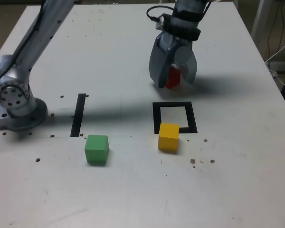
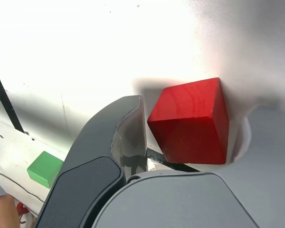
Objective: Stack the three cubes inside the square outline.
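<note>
The red cube [image 1: 172, 78] [image 2: 192, 121] rests on the table just beyond the square outline [image 1: 156, 116], between the fingers of my gripper [image 1: 174, 80] [image 2: 192, 128]. The jaws stand open around it: one finger [image 2: 128, 128] touches a cube edge, and a thin bright gap shows on the other side. The yellow cube [image 1: 169, 137] sits on the outline's near corner, toward the exterior view's left. The green cube [image 1: 96, 149] [image 2: 45, 168] lies alone further to that view's left.
A single black stripe [image 1: 79, 114] [image 2: 4, 99] runs between the arm's base [image 1: 14, 102] and the outline. Small holes dot the white table [image 1: 133, 190]. Cables [image 1: 281, 57] hang past the table's edge at the exterior view's right.
</note>
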You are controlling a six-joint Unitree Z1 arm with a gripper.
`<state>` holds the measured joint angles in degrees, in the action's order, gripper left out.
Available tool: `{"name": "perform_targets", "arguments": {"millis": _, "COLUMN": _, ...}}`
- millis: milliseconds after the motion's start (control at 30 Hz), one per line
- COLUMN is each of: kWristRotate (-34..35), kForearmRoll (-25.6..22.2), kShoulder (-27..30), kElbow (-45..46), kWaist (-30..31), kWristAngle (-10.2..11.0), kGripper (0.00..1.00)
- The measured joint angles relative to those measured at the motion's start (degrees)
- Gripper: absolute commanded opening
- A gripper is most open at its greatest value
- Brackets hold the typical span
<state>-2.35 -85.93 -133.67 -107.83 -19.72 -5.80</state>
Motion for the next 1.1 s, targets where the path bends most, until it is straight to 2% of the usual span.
{"name": "perform_targets", "arguments": {"millis": 400, "kWristRotate": -0.1, "kForearmRoll": 0.1, "kShoulder": 0.7, "kElbow": 0.1, "kWaist": 1.3, "kWristAngle": 0.0, "kGripper": 0.21}}
{"name": "perform_targets", "arguments": {"millis": 700, "kWristRotate": -0.1, "kForearmRoll": 0.2, "kShoulder": 6.6, "kElbow": 4.0, "kWaist": 7.0, "kWristAngle": -0.3, "kGripper": 0.21}}
{"name": "perform_targets", "arguments": {"millis": 933, "kWristRotate": -0.1, "kForearmRoll": 1.7, "kShoulder": 8.7, "kElbow": 6.2, "kWaist": 11.2, "kWristAngle": -1.0, "kGripper": 0.22}}
{"name": "perform_targets", "arguments": {"millis": 1000, "kWristRotate": -0.1, "kForearmRoll": 1.9, "kShoulder": 9.0, "kElbow": 6.4, "kWaist": 11.4, "kWristAngle": -0.8, "kGripper": 0.27}}
{"name": "perform_targets", "arguments": {"millis": 1033, "kWristRotate": -0.1, "kForearmRoll": 2.2, "kShoulder": 9.2, "kElbow": 6.6, "kWaist": 11.4, "kWristAngle": -0.3, "kGripper": 0.34}}
{"name": "perform_targets", "arguments": {"millis": 1100, "kWristRotate": -0.2, "kForearmRoll": 2.5, "kShoulder": 10.0, "kElbow": 7.2, "kWaist": 11.6, "kWristAngle": 0.8, "kGripper": 0.54}}
